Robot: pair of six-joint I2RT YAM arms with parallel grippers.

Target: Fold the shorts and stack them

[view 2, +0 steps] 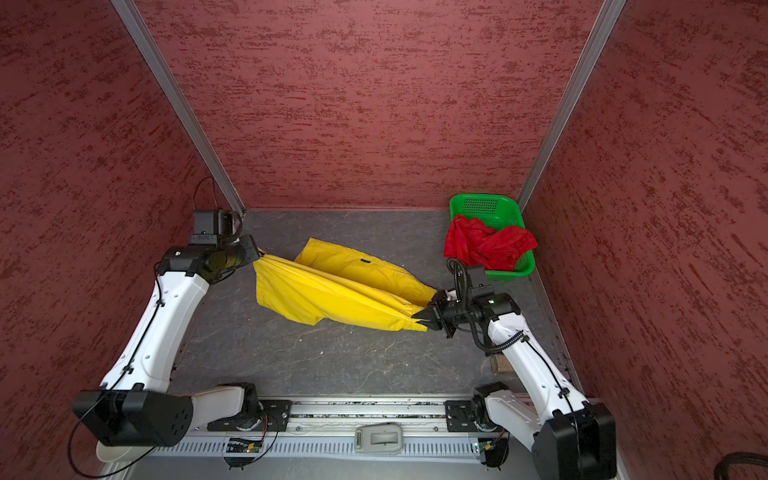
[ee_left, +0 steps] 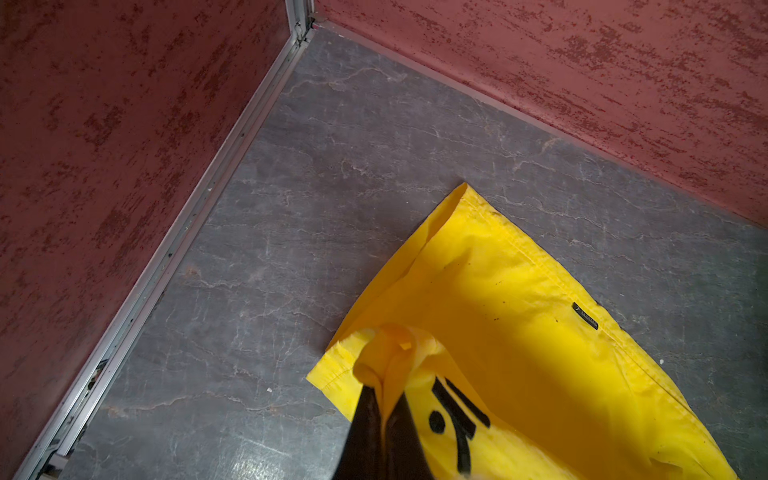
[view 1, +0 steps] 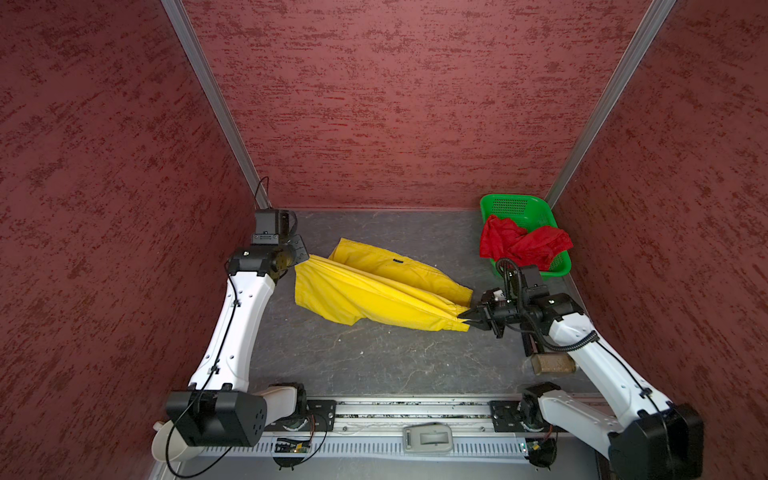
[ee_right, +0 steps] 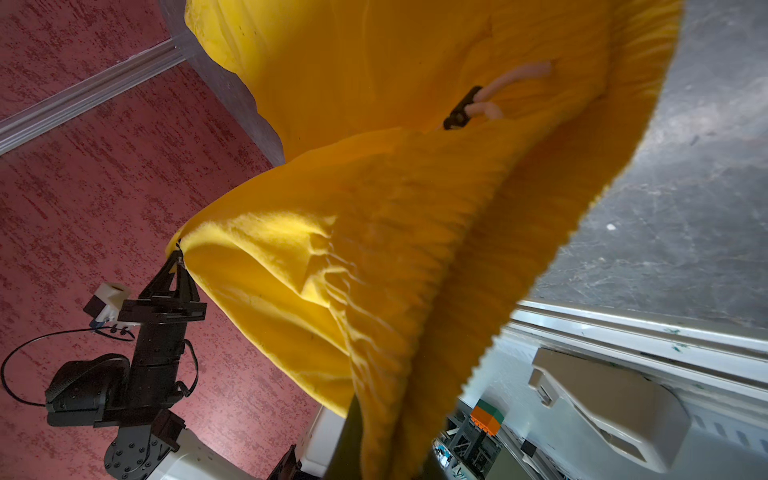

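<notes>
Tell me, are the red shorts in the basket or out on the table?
In the basket: the red shorts lie crumpled inside the green basket, spilling over its rim.

Yellow shorts [view 1: 365,299]; red shorts [view 1: 519,245]; green perforated basket [view 1: 515,205]; mottled maroon walls [view 1: 415,104]; grey table [view 1: 374,365].

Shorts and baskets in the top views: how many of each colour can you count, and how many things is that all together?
yellow shorts: 1
red shorts: 1
green basket: 1
Total: 3
</notes>
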